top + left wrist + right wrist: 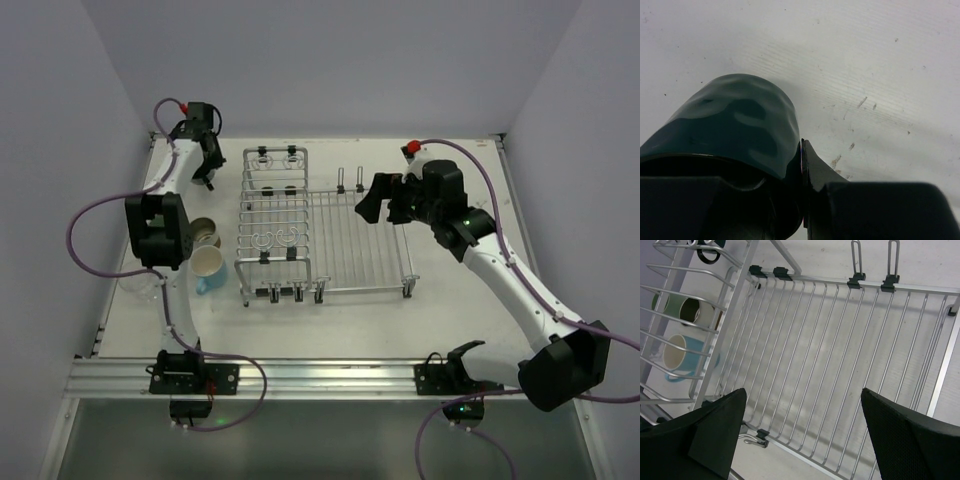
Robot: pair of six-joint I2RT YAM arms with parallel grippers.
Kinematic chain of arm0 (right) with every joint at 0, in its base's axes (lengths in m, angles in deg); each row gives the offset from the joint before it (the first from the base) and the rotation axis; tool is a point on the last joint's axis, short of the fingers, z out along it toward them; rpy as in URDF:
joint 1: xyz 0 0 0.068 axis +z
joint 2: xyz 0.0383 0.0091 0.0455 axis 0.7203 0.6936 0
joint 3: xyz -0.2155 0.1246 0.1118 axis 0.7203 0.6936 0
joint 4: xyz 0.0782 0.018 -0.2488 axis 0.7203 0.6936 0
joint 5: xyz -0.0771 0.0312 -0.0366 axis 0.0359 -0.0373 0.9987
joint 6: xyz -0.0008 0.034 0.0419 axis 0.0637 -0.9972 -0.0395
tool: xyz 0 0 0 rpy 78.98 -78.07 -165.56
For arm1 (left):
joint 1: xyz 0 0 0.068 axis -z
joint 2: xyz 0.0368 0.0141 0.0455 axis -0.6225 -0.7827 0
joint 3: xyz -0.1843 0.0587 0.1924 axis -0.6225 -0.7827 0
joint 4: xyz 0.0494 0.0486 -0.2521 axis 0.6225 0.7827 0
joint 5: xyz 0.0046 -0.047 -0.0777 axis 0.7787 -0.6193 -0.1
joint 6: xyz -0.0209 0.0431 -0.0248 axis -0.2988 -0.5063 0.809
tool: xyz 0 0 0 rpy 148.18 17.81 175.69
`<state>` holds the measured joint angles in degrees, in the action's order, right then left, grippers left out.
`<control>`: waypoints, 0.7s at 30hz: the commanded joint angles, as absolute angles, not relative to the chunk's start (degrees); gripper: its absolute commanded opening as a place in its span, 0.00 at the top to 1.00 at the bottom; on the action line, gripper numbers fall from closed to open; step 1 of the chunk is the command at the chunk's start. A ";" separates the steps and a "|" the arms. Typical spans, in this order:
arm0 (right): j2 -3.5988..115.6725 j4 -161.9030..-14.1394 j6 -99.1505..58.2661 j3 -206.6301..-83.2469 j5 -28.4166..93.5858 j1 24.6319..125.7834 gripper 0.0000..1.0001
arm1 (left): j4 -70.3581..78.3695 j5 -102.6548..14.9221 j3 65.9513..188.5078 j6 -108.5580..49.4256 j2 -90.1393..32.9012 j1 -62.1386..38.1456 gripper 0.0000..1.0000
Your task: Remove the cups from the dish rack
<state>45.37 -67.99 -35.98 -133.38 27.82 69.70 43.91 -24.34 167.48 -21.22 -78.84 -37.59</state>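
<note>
My left gripper is at the far left back of the table, shut on the rim of the dark teal cup, which takes up the lower left of the left wrist view close over the white tabletop; one finger presses its outer wall. My right gripper is open and empty above the flat grid of the silver dish rack, seen from the right wrist. The light-blue mug, the brown cream-lined cup and the clear glass stand on the table left of the rack. The pale green cup shows through the wires.
The rack's raised section with cup loops stands between the flat grid and the cups. The left arm's elbow hangs over the cups on the table. The table's left edge runs close beside the glass.
</note>
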 commanded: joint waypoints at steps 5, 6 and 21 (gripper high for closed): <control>44.30 -66.99 -34.63 -135.66 29.50 69.90 0.01 | 49.52 -20.31 176.78 -21.55 -83.81 -37.62 1.00; 44.30 -67.26 -34.63 -135.31 29.50 69.90 0.01 | 49.79 -20.31 177.05 -21.55 -84.34 -37.53 1.00; 44.04 -67.87 -35.07 -133.99 29.07 69.90 0.01 | 55.15 -21.28 180.04 -20.14 -88.47 -37.53 1.00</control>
